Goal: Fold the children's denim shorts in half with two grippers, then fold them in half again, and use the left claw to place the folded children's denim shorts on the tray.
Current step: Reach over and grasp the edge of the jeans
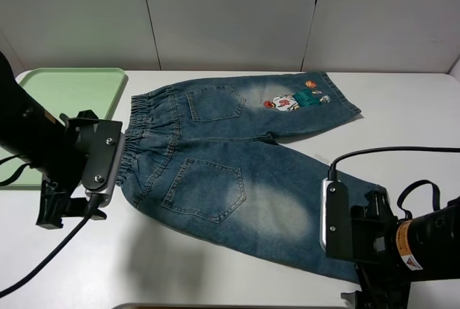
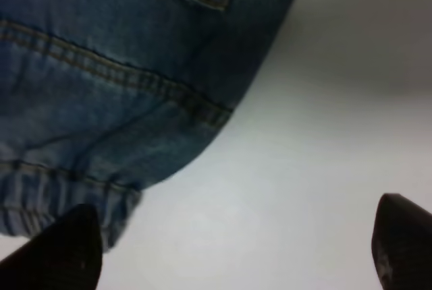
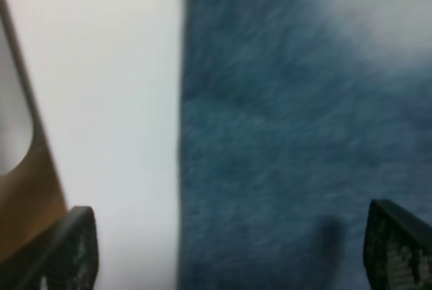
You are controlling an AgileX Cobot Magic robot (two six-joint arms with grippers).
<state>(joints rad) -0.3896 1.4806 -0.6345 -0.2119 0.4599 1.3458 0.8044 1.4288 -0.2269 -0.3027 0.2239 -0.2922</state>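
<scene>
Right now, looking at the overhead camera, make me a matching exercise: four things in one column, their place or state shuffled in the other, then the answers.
1 tray
2 denim shorts
3 cartoon patch
4 left gripper

A on the shorts' far leg
B jaws open, beside the waistband
C spread flat, centre of the table
D far left corner, pale green

Pairs: 1-D, 2-C, 3-A, 4-B

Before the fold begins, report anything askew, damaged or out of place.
Nothing stands out. The denim shorts lie flat and unfolded on the table, pockets up, slightly diagonal, with the legs splayed. The tray sits beside the waistband end. The left hand and right hand are open, holding nothing.
</scene>
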